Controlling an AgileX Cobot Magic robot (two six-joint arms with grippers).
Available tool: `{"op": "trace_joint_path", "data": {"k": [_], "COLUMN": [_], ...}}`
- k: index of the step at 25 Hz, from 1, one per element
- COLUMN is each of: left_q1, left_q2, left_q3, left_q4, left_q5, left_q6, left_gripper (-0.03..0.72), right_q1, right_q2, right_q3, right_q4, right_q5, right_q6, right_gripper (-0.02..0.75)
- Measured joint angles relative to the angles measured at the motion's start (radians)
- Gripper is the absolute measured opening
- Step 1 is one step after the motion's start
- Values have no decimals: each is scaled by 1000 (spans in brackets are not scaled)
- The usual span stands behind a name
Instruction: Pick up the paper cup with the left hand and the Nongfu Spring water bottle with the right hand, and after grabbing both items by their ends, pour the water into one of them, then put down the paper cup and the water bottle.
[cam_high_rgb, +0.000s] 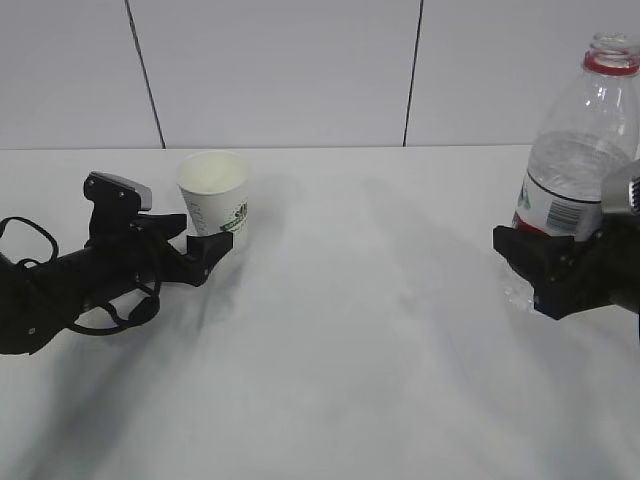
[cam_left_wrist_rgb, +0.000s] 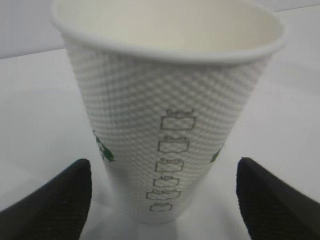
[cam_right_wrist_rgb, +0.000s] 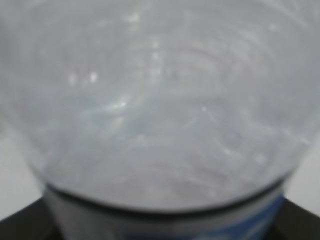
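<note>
Black right gripper (cam_high_rgb: 560, 262) is clamping the clear ribbed bottle (cam_high_rgb: 580, 150); left claw (cam_high_rgb: 200, 245), spread wide, is straddling the dimpled white paper cup (cam_high_rgb: 215, 200), risking a knock-over.

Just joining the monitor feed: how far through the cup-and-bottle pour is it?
Early on, it seems. The paper cup stands on the table, the left hand open around its base without touching. The right hand holds the uncapped Nongfu Spring water bottle; whether water was poured can't be told.
</note>
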Motion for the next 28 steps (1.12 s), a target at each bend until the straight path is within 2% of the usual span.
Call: {"op": "trace_joint_path", "data": {"k": [10,25,28], "left_q1": [-2,-29,-29], "left_q2": [40,88,88], "left_q3": [-120,-212,-217], "left_q4": [12,21,21], "left_q5": [69,86,91], "left_q6": [-48,-98,-106], "left_gripper": [681,681,659], "right_q1": [0,0,0], "right_q2": [0,0,0], "right_q3": [2,2,2], "right_q4": [0,6,8], "right_q5": [2,2,2], "right_q6": [0,0,0], "right_gripper": [495,495,494]}}
